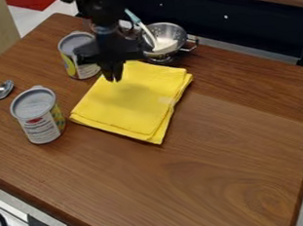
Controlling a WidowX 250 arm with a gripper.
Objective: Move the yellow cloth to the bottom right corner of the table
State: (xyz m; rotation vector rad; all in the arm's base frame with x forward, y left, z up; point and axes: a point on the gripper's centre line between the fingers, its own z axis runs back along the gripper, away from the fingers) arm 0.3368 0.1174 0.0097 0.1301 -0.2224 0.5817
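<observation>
- I have the yellow cloth (123,100) folded and lying flat around the upper middle of the frame, on the wooden surface (228,144); it belongs at the lower right.
- The arm (101,13) comes in from the top edge, and its jaws hang over the cloth's upper left part. They look closed, with nothing between them.
- I judge the step in hand to be the grasp, so I'd open the jaws first, then lower them straight down.
- A loose pinch could catch only the top layer and unfold the cloth. I want all the layers, so I'd go for an edge rather than the flat middle – the right side, where the folds show, looks the better bite.
- I'd press down gently, since the surface is hard and the cloth thin, then close firmly.
- One can (37,118) stands just beside the cloth's left corner, and another can (78,51) is near its upper left edge. I'd keep my approach away from both, and from the metal strainer (168,31) behind.
- Once gripped, I'd lift slightly – enough to ease the drag – and pull slowly on a diagonal to the lower right, letting go before any of it hangs over the edge.
</observation>
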